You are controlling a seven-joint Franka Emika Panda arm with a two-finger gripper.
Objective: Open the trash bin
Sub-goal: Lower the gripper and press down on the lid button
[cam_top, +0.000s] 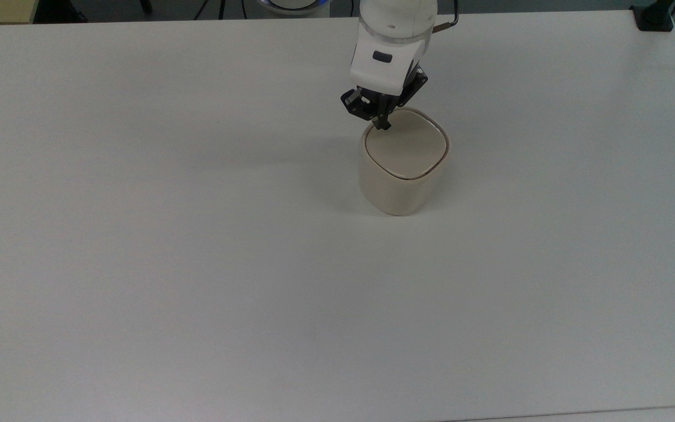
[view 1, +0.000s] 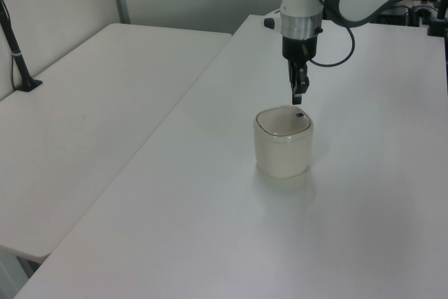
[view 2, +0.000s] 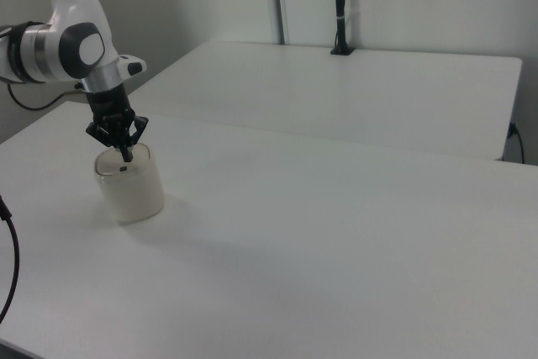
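The trash bin is smooth cream plastic, a rounded-square tub with its flat lid down, standing on the matte white bench right of centre in the top view. The end effector points straight down over the lid's black button, fingers pressed together on nothing, just above the button.

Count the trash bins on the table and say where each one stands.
1. The trash bin stands upright on the white table, toward the top view's upper right of centre, lid down, directly beneath the gripper, whose closed tips hang over its black button corner.
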